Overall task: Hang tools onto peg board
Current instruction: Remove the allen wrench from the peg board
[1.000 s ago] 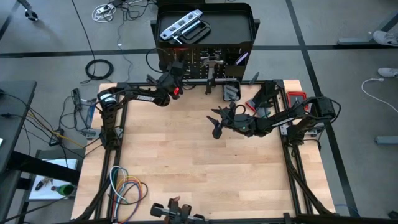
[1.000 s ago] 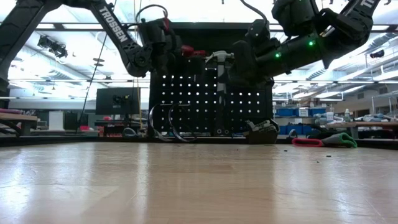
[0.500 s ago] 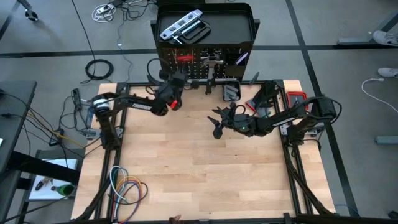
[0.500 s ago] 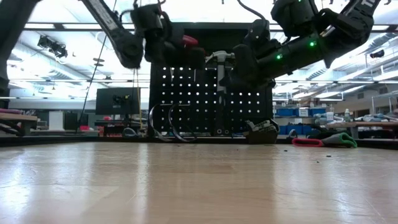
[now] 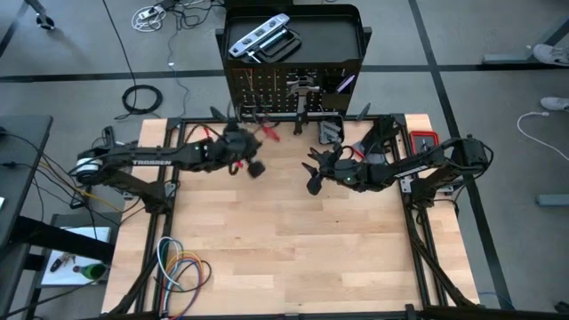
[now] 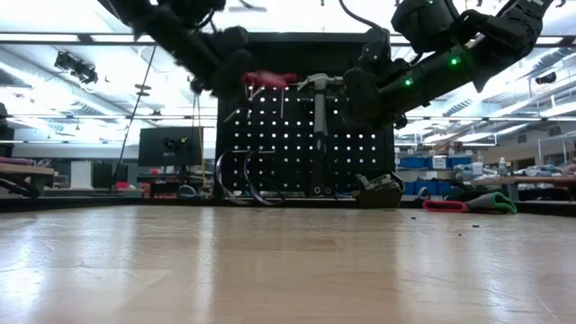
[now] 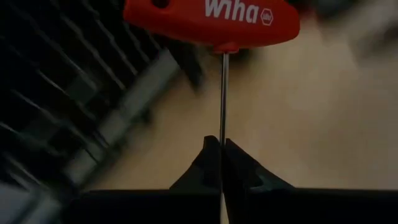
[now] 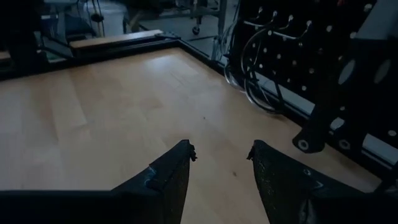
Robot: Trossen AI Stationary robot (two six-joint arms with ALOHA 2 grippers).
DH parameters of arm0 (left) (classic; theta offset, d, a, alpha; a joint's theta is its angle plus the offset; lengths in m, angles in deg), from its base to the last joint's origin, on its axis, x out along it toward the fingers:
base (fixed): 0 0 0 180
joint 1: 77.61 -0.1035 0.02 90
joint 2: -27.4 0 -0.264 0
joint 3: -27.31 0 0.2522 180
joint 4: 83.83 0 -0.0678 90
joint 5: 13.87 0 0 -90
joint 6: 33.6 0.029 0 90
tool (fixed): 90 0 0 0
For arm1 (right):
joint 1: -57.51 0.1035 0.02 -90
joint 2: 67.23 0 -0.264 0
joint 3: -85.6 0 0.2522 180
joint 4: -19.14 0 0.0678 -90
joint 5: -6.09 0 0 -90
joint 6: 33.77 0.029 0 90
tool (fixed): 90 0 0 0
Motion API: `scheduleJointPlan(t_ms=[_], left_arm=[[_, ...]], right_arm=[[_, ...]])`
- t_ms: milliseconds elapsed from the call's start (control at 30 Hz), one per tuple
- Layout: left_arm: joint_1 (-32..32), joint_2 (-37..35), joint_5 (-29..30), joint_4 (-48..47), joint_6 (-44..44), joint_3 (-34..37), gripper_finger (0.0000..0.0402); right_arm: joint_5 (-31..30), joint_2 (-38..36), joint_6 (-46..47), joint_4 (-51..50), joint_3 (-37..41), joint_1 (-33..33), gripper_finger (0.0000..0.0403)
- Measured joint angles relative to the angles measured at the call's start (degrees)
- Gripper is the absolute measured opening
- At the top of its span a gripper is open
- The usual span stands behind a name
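Light wood is covering the table (image 5: 293,240), and a big workshop room with bright ceiling lights is showing behind it in the low view. At the far edge of the table the black peg board (image 5: 293,89) is standing upright, full of little holes. A black tray (image 5: 342,36) is sitting on top of it, and a silver level (image 5: 258,37) is lying in that tray. A hammer (image 6: 319,117) is hanging on the board with its head up and its handle pointing down.

The left gripper (image 5: 242,156) is hanging above the table just in front of the board. Its fingers (image 7: 208,165) are pinched tight on the thin metal shaft of a red T-handle screwdriver (image 7: 211,18). The red handle is sticking out past the fingertips, toward the board. In the low view the red handle is showing near the top of the board, just beside the hammer head.

The right gripper (image 5: 313,173) is hanging above the table, near the middle, well apart from the left one. Its fingers (image 8: 171,171) are standing apart with nothing between them. Some bent wire hooks (image 8: 261,74) are showing low on the board ahead of it.

Coloured cables (image 5: 178,269) are lying coiled at the near left corner of the table.
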Motion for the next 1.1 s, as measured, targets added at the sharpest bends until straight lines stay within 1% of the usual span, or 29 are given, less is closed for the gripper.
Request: scheduleJointPlan(t_ms=[100,167,233,300,533,600,700,767,833,900,1000,1100], left_arm=[[1.7,0.1,-6.4,-12.8,-2.9,0.0,0.0000],[2.7,1.6,-9.0,-17.9,-4.8,0.0,0.0000],[3.7,3.5,-10.0,-21.9,-5.4,0.1,0.0000],[4.3,4.9,-10.6,-23.2,-5.4,0.1,0.0000],[5.1,9.0,-14.1,-22.8,-5.1,0.1,0.0000],[5.1,10.4,-16.1,-23.0,-5.1,0.0,0.0000],[5.2,12.4,-21.2,-23.8,-5.1,0.0,0.0001],[5.2,13.7,-23.1,-24.7,-5.0,0.0,0.0006],[5.4,14.9,-22.8,-24.9,-5.0,0.0,0.0019],[5.8,15.6,-22.1,-25.1,-4.4,0.0,0.0042],[6.3,15.6,-19.6,-24.9,-4.1,-0.1,0.0091],[6.2,15.0,-15.4,-25.4,-4.1,-0.7,0.0144]], right_arm=[[0.0,0.0,-0.2,0.7,0.0,-0.2,0.0177],[0.0,0.0,-0.3,1.1,0.0,-0.2,0.0177],[0.0,0.0,-0.3,1.8,0.0,-0.2,0.0177],[0.2,0.0,-0.3,2.5,0.0,-0.2,0.0177],[0.2,0.0,-0.4,2.5,0.0,-0.2,0.0174],[0.2,0.0,-0.4,2.5,0.0,-0.2,0.0174],[0.2,0.0,-0.4,2.5,0.0,-0.2,0.0172],[0.2,0.0,-0.4,2.5,0.0,-0.2,0.0171],[0.2,0.0,-0.4,2.5,0.0,-0.2,0.0170],[0.2,0.0,-0.4,2.5,0.0,-0.2,0.0170],[0.2,0.0,-0.4,2.5,0.0,-0.2,0.0170],[0.2,0.0,-0.4,2.5,0.0,-0.2,0.0168]])
